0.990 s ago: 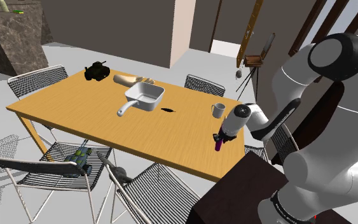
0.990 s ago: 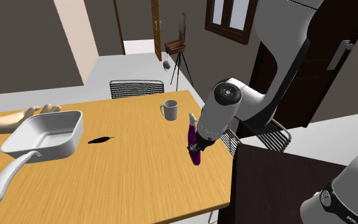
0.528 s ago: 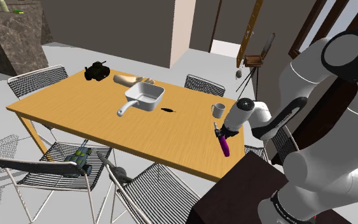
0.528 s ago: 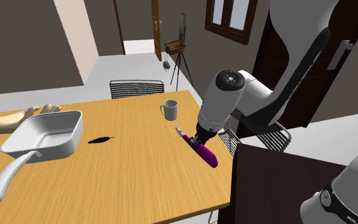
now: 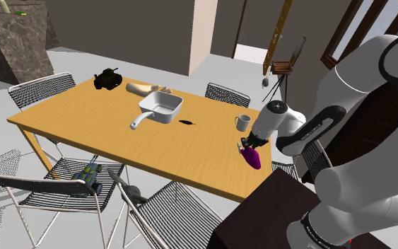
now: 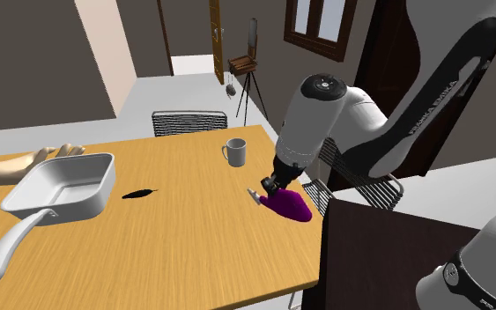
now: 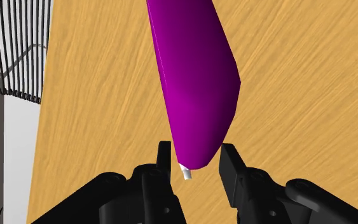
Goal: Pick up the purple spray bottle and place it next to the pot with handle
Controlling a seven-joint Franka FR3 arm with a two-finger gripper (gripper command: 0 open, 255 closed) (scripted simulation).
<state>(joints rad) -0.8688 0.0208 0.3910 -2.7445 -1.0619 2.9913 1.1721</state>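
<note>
The fingers [image 7: 165, 159] clasp the narrow end of the purple spray bottle [image 7: 196, 83], one on each side, with its body pointing away from them. The bottle hangs tilted over the wooden surface [image 5: 119, 138], near the edge by the stand. A white mug [image 5: 242, 122] stands near it. The white pot with handle [image 5: 160, 107] sits well apart, farther along the surface.

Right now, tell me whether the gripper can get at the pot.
Probably yes. Bare table lies between the gripper, shut on the bottle, and the pot; the mug stands aside, and a small black thing lies flat on the way.
</note>
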